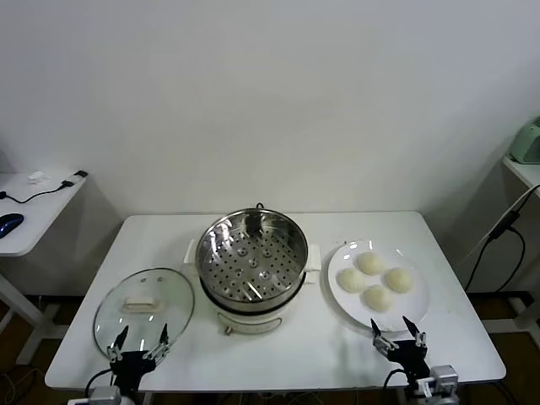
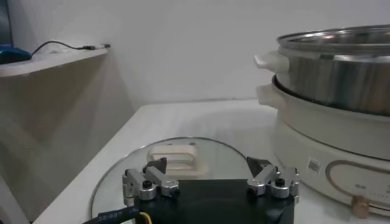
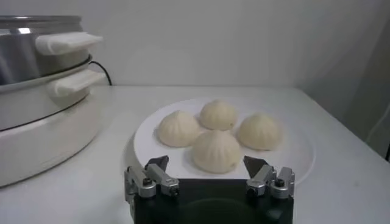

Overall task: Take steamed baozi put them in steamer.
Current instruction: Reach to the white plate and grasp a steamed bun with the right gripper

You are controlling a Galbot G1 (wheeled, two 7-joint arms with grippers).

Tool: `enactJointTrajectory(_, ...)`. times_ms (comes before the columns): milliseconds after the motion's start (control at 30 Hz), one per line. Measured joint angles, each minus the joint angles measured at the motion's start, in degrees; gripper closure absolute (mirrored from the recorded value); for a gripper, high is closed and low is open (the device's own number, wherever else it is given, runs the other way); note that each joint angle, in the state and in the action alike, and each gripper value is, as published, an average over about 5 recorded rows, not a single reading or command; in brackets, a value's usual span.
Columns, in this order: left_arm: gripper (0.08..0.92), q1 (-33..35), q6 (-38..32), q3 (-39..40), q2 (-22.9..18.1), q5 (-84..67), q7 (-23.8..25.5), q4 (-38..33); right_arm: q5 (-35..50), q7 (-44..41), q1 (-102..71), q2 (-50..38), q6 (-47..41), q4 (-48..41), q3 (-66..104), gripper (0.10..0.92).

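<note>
Several cream-white baozi [image 1: 376,297] lie together on a flat white plate [image 1: 419,305] at the table's right; they also show in the right wrist view [image 3: 216,150]. The steel steamer [image 1: 252,253] with its perforated tray stands empty at the table's middle on a white base; its wall shows in both wrist views [image 2: 341,79] [image 3: 36,55]. My right gripper [image 1: 399,334] [image 3: 206,164] is open and empty at the table's front edge, just in front of the plate. My left gripper [image 1: 139,339] [image 2: 208,165] is open and empty at the front left, over the near rim of the glass lid.
A round glass lid [image 1: 143,310] with a white handle [image 2: 175,157] lies flat left of the steamer. A side desk [image 1: 34,202] with a cable and mouse stands at the far left. A cable [image 1: 498,232] hangs at the right of the table.
</note>
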Motion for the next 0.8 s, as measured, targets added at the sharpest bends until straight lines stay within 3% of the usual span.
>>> enactJointTrajectory(400, 0.177, 0.05, -0.27, -0.16, 1.1, -0.66, -0.23, 0.14, 1.59, -3.6, 22.93, -13.31, -6.76, -6.85, -8.46, 0.203)
enactJointTrajectory(800, 0.177, -0.35, -0.64, 0.2, 1.13, -0.39, -0.21, 0.61, -2.95, -32.1, 61.7, -32.01, -4.31, -24.42, -43.32, 0.203)
